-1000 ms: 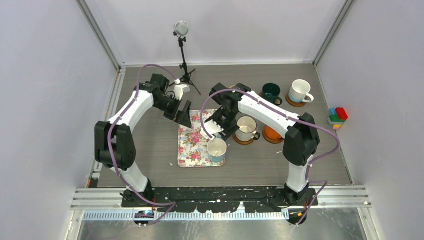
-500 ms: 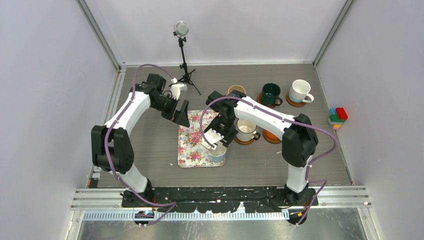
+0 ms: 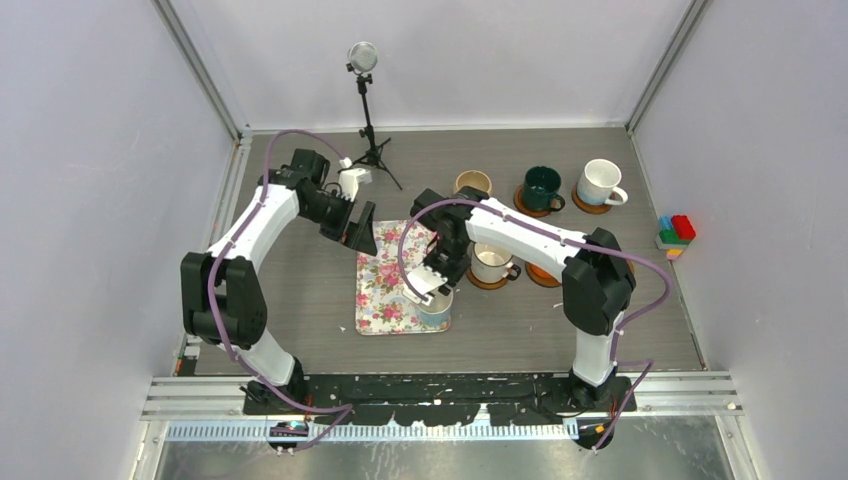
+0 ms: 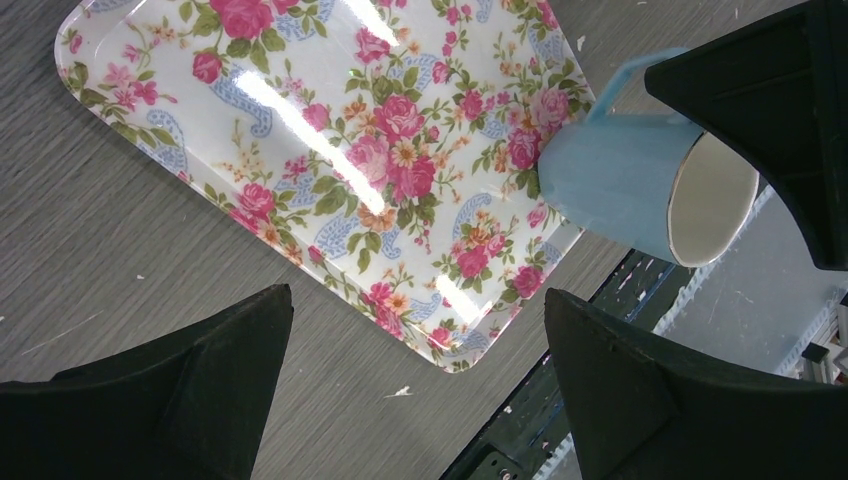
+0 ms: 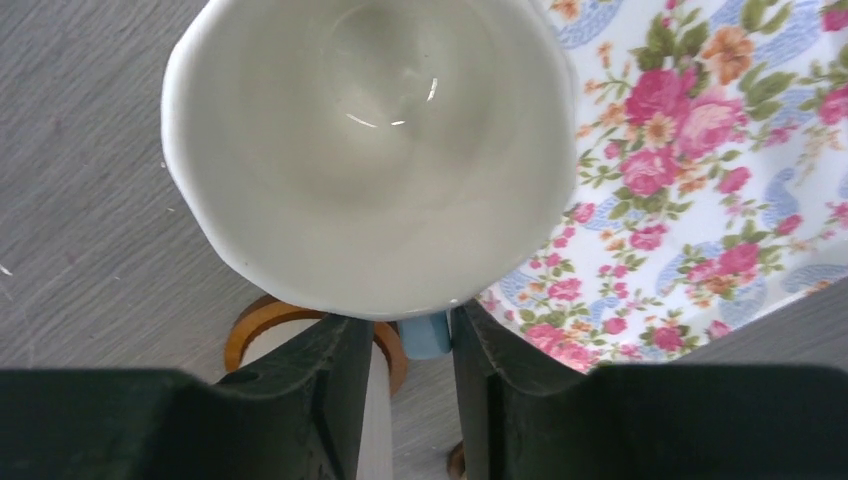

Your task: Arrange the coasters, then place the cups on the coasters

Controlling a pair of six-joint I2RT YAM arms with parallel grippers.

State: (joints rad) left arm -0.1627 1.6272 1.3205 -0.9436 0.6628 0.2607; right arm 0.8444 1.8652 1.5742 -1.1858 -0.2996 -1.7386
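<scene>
The right hand (image 5: 412, 352) is closing around the handle (image 5: 425, 336) of the light blue cup (image 5: 370, 150), with one dark finger (image 5: 320, 400) on each side. A second ago its jaws were standing wider and it was hanging farther up the tray, clear of the cup. The cup is sitting upright where it was sitting then, on the near right corner of the floral tray (image 3: 378, 290), not on a coaster. The left hand (image 4: 415, 300) is hovering wide open and empty over the tray's far left corner, having drifted slightly leftward. The right arm's shift is uncovering the beige cup (image 3: 472, 183), which was hidden behind it a second ago. Six cups are showing in all above the grey desk (image 3: 300, 300): the light blue and the beige, a cream cup (image 3: 490, 265), a dark green cup (image 3: 542, 185), a white cup (image 3: 600, 180) and an orange cup (image 3: 545, 268) mostly covered by the arm. Four coasters (image 3: 482, 284) are showing, one each under the cream, orange, dark green and white cups. Whether a coaster is lying under the beige cup I cannot tell.
</scene>
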